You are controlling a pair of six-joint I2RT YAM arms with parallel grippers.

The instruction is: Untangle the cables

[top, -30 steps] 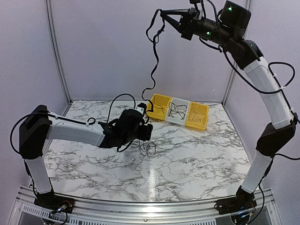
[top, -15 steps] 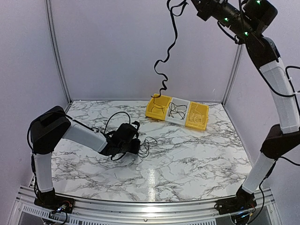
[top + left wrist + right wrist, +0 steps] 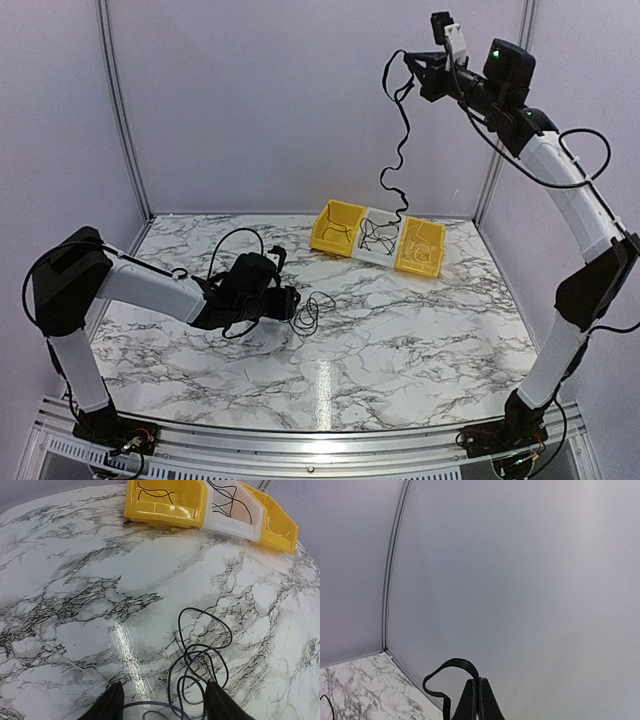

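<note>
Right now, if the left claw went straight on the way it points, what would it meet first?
Probably the cables, looped on the marble table right ahead of the left claw; the bins lie well beyond.

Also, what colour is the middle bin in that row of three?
White. The middle bin shows best in the left wrist view.

place: a robot lab booth | signs: plain lilac walls around my marble-pattern desk | my arms bolted on aluminium rail
</note>
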